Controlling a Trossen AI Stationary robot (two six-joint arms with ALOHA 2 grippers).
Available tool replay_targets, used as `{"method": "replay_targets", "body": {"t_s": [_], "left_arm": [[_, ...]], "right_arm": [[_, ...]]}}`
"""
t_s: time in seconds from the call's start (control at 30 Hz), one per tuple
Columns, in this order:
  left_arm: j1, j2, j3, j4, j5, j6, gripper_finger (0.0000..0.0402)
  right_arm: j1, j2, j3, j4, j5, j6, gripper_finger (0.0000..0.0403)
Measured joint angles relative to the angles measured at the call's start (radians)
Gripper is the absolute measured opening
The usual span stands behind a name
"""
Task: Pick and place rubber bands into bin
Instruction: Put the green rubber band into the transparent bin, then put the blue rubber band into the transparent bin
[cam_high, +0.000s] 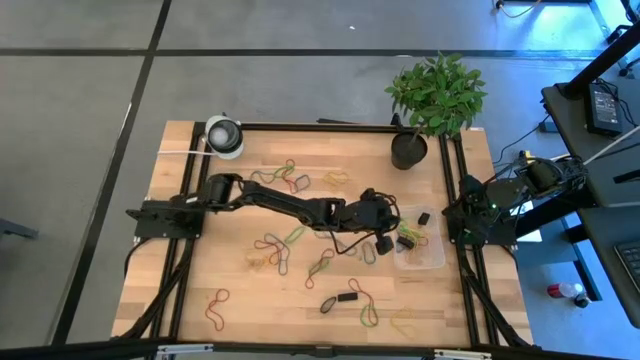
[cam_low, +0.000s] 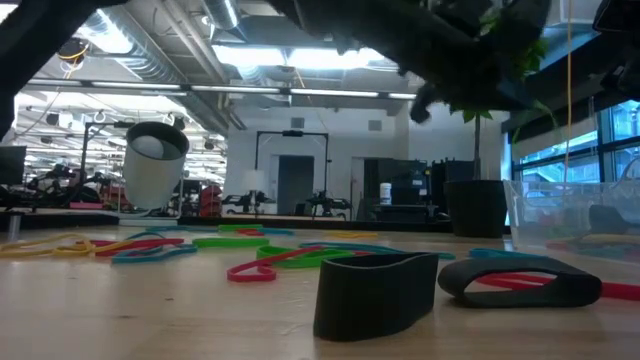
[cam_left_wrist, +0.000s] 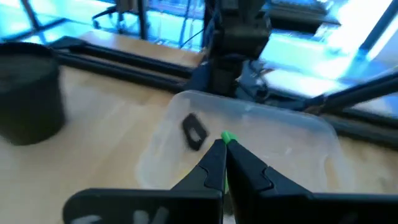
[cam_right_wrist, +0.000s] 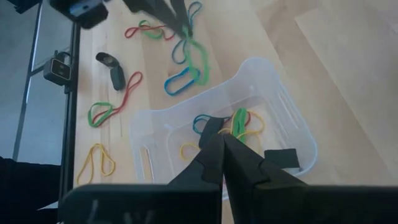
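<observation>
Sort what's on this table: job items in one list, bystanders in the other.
Job items:
- thin coloured rubber bands scattered on the wood
- small clear plastic bin, some bands already inside
- left gripper, shut on a green band above the bin

Bystanders:
- black plant pot
- round white-and-grey lamp
- right gripper, waiting

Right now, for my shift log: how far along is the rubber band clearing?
Barely started. A few bands, green, yellow and dark, already lie in the clear bin. The left gripper, over the bin, is shut on a green rubber band. Many loose rubber bands remain on the table. The right gripper waits by the bin.
</observation>
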Motion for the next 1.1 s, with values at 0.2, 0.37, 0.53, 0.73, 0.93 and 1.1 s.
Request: {"method": "replay_targets", "body": {"t_s": [0.2,0.37,0.53,0.73,0.93,1.1], "left_arm": [[0.003,0.072,0.0,0.055,0.065,-0.087,0.0003],[0.002,0.111,-0.001,0.073,0.096,-0.135,0.0015],[0.003,0.11,0.0,0.09,0.097,-0.139,0.0049],[0.017,0.113,0.07,0.149,0.098,-0.117,0.0108],[0.023,0.12,0.118,0.11,0.095,-0.058,0.0147],[0.023,0.116,0.121,0.127,0.094,-0.047,0.015]], "right_arm": [[0.0,0.0,0.0,0.0,0.02,0.002,0.0013],[0.0,0.0,0.0,0.0,0.023,0.003,0.0013],[0.0,0.0,0.0,0.0,0.023,0.003,0.0013],[0.0,0.0,0.0,0.0,0.023,0.004,0.0013],[0.0,0.0,0.0,0.0,0.023,0.013,0.0013],[0.0,0.0,0.0,-0.001,0.023,0.032,0.0013]]}}
